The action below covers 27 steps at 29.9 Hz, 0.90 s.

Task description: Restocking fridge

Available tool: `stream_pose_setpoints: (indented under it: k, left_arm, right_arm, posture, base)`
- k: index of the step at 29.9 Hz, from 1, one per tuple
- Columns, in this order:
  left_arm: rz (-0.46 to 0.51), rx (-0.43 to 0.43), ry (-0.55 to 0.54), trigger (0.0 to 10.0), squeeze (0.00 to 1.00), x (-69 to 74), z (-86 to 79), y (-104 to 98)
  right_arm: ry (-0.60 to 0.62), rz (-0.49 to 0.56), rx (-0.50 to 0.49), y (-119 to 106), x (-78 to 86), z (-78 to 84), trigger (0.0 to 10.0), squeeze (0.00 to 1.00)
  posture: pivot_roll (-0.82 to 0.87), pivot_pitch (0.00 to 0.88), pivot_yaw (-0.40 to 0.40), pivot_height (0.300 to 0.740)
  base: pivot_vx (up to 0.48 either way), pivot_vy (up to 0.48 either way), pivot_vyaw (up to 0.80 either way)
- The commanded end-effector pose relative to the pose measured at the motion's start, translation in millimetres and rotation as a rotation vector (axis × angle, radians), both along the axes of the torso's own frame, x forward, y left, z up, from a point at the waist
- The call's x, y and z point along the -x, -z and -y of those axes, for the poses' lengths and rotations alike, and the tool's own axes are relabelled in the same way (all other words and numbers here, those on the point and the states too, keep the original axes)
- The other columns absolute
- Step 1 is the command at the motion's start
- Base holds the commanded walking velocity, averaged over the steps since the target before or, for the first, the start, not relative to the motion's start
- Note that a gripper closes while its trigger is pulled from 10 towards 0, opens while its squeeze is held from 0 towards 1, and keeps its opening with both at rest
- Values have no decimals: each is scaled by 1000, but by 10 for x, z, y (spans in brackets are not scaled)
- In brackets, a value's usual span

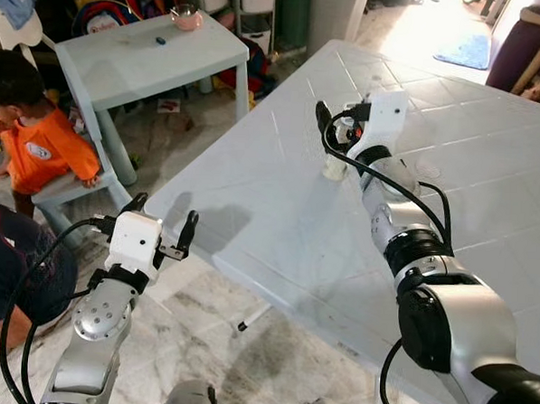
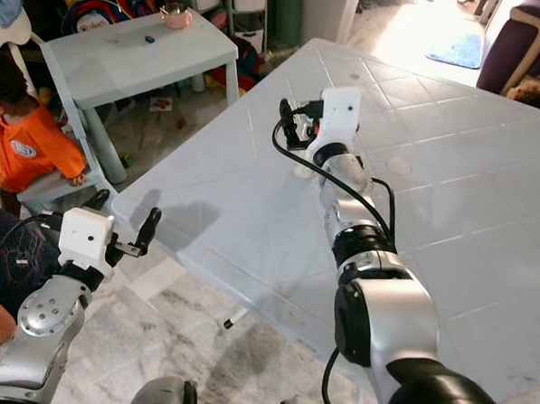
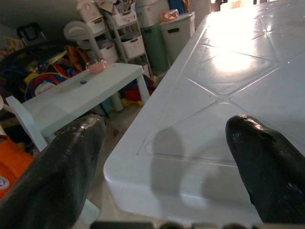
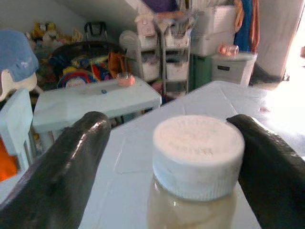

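A small clear bottle with a white screw cap (image 4: 198, 152) stands upright on the big white table (image 1: 278, 211); it is also visible from the head camera as the bottle (image 1: 334, 166). My right gripper (image 1: 333, 122) reaches over it, open, with one black finger on each side of the cap; the left finger (image 4: 71, 162) stands clear of the cap and the other sits close beside it. My left gripper (image 1: 165, 210) is open and holds nothing, just off the table's near left corner (image 3: 143, 176).
A small pale-blue table (image 1: 142, 55) with a pink bowl (image 1: 185, 17) stands at the back left. A child in an orange shirt (image 1: 46, 145) sits beside it and another person (image 1: 13, 270) is low at the left. Storage drawers and toys line the back.
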<state>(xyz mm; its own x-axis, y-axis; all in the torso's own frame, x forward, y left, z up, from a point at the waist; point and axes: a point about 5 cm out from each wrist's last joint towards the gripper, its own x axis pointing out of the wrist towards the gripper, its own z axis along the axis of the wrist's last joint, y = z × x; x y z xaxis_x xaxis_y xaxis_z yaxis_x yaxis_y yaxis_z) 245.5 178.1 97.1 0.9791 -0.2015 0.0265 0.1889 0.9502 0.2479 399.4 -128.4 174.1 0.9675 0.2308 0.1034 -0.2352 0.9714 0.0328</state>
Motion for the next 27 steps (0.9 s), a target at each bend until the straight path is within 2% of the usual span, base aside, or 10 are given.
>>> stream_pose_setpoints:
  k: [1, 2, 4, 11, 27]
  left_arm:
    - [-7, -22, 7, 10000, 0, 22, -11, -7]
    - [-11, -22, 9, 10000, 0, 31, -11, 3]
    - [-18, -23, 16, 10000, 0, 52, 2, 20]
    - [-25, -13, 11, 10000, 0, 61, 36, 45]
    - [-49, -23, -8, 10000, 0, 45, 28, 74]
  right_arm:
    - [9, -18, -11, -46, -34, 11, 431, 0]
    - [9, -21, -8, -45, -36, 13, 863, 0]
    - [9, -23, 0, -48, -40, 20, 1020, 0]
    - [16, -40, 53, -50, -54, 49, 0, 0]
    - [26, -46, 100, -26, -48, 107, 0, 0]
  posture:
    - [188, 54, 15, 740]
    - [185, 57, 16, 740]
    - [184, 57, 11, 740]
    - [183, 52, -2, 740]
    - [165, 61, -10, 740]
  base:
    - [0, 0, 0]
    - [0, 0, 0]
    - [0, 0, 0]
    - [0, 0, 0]
    - [0, 0, 0]
